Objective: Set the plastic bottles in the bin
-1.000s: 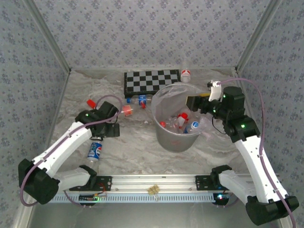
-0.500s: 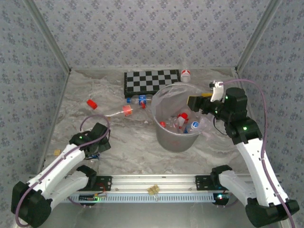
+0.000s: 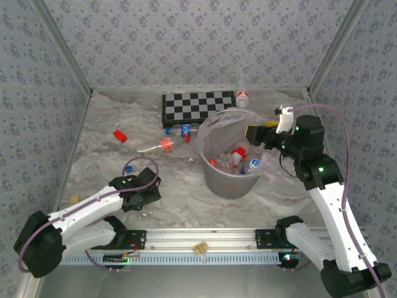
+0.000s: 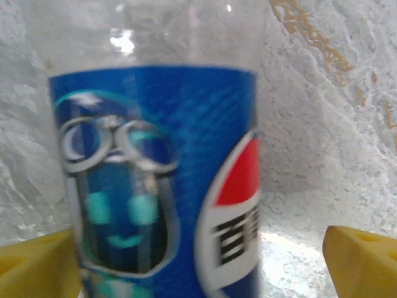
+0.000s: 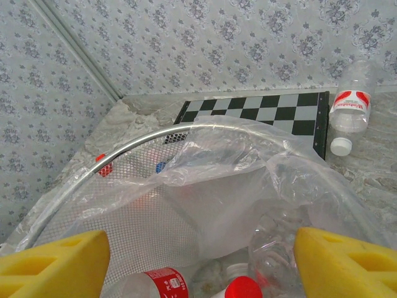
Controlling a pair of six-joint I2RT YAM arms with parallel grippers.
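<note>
Currently, the left gripper point(image 4: 198, 264) sits low over the near-left part of the pale marbled table point(image 3: 186, 186). Its yellow fingertips point(image 4: 363, 261) are set wide apart. A clear plastic bottle with a blue label point(image 4: 155, 186) lies between them. Bare table shows between this bottle and the right-hand fingertip, so it is not clamped. Whether the other fingertip touches the bottle cannot be determined.

The right gripper point(image 5: 200, 264) hangs above the round grey bin lined with a clear crinkly plastic bag point(image 3: 231, 183), at its far-right rim. Its own foam tips point(image 5: 56, 264) are likewise spread apart, with nothing held between them. The bin stands right of centre on the table. Inside it lie several clear bottles, with red caps point(image 3: 239, 151) and one blue cap point(image 3: 254, 163) visible from above.

Bottles outside the bin:
- A clear bottle with a red part at one end point(image 3: 155, 147) lies to the left of the bin.
- A small bottle with blue and red markings point(image 3: 180, 130) lies just in front of the black-and-white checkerboard point(image 3: 198, 105).
- A bottle with a red-and-white label point(image 5: 351, 99) is at the back wall beside the board's right end, with a white cap point(image 5: 340, 146) on its near end.

A small red item point(image 3: 119, 135) lies well apart at far left and is too small to identify.
</note>
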